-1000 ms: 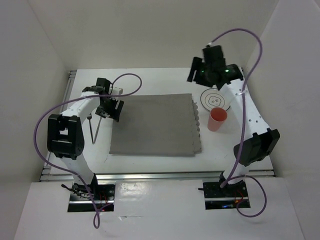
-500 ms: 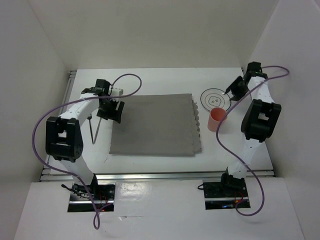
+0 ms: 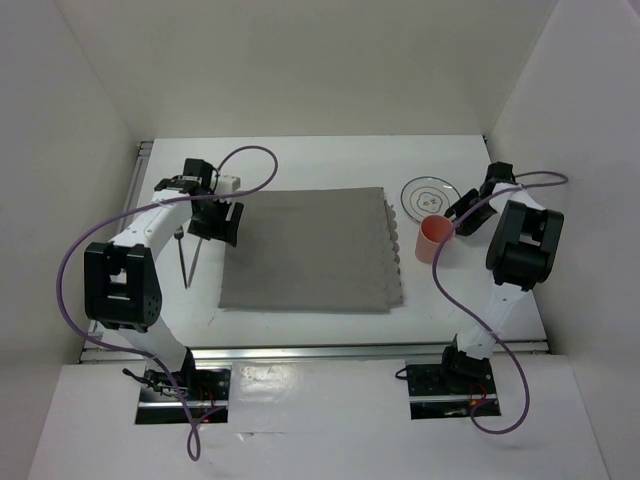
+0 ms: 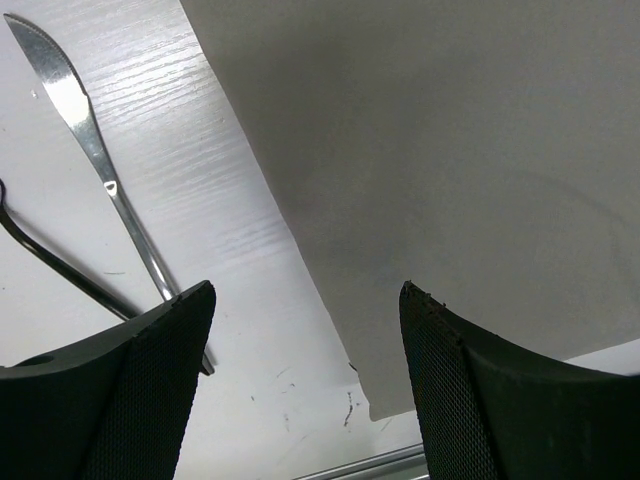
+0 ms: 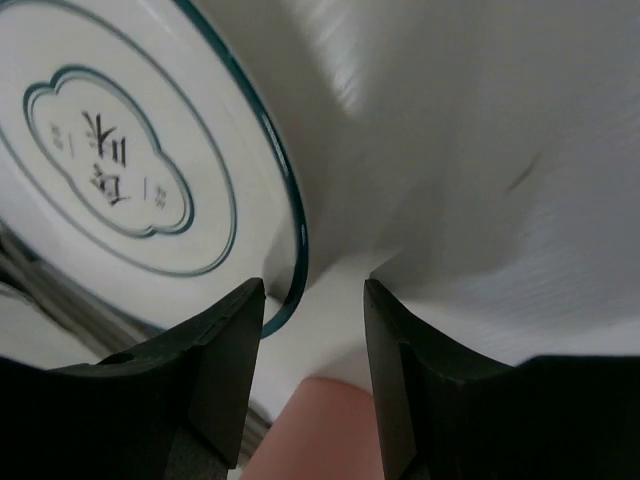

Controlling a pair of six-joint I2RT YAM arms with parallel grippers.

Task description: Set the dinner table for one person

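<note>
The white dinner table (image 3: pixel 300 160) carries a grey cloth mat (image 3: pixel 310 250) in its middle. A white plate with a teal rim (image 3: pixel 428 195) lies right of the mat, with a pink cup (image 3: pixel 433 238) just in front of it. My right gripper (image 3: pixel 458 212) is half open and low at the plate's right edge. In the right wrist view the plate rim (image 5: pixel 292 225) passes by the left finger (image 5: pixel 215 370), and the cup (image 5: pixel 310 435) is below. My left gripper (image 3: pixel 213 228) is open and empty over the mat's far-left corner (image 4: pixel 450 150). A knife (image 4: pixel 90 140) lies on the table to its left.
The knife and a second dark utensil (image 3: pixel 185 255) lie side by side left of the mat; the utensil's handle also shows in the left wrist view (image 4: pixel 40 255). White walls close in the table on three sides. A silver rail (image 3: pixel 300 350) runs along the near edge.
My right arm has swung down from high above the plate to the plate's right edge, low by the cup. My left gripper has shifted only slightly at the mat corner.
</note>
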